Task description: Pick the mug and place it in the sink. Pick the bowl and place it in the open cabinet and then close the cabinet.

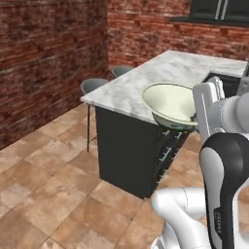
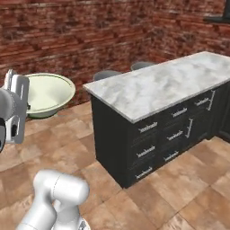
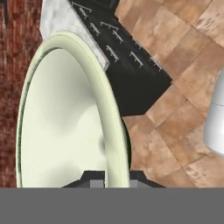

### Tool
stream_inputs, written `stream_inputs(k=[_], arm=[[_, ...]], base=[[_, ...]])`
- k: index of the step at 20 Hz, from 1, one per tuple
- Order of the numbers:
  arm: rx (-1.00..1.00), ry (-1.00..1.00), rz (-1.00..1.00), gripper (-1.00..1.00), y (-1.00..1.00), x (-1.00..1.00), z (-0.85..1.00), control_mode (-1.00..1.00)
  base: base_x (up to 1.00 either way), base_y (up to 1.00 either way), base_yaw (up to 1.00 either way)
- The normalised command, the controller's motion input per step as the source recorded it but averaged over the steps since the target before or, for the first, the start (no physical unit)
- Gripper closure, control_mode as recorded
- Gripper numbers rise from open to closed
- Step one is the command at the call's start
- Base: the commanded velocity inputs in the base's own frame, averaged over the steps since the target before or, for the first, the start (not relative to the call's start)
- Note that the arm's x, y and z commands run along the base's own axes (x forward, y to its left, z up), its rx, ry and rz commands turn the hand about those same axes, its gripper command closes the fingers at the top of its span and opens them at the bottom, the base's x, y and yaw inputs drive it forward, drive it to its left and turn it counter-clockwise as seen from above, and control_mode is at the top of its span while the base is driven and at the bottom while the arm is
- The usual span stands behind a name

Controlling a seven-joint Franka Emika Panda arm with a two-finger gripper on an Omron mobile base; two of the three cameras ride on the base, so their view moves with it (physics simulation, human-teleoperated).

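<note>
The robot was on the bowl step: the claw was pinched tight on the rim of the bowl, holding it up in the air off the floor. In the left base view the bowl sat at about 3 o'clock, in front of the marble counter. Next, I think, it had to carry the bowl to the open cabinet and set it inside. I counted one bowl, one counter and two stools.
</note>
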Motion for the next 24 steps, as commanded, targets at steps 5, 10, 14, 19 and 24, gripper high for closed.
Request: stream_inputs(k=[5,10,14,19,24], arm=[[0.0,0.0,0.0,1.0,0.0,0.0,0.0,1.0],[0.0,0.0,0.0,1.0,0.0,0.0,0.0,1.0],[0.0,0.0,0.0,1.0,0.0,0.0,0.0,1.0],[0.0,0.0,0.0,1.0,0.0,0.0,0.0,1.0],[0.0,0.0,0.0,1.0,0.0,0.0,0.0,1.0]], base=[[0.0,0.0,0.67],[0.0,0.01,0.69],[0.0,0.08,0.7],[0.03,0.03,0.68],[0.23,-0.04,0.63]])
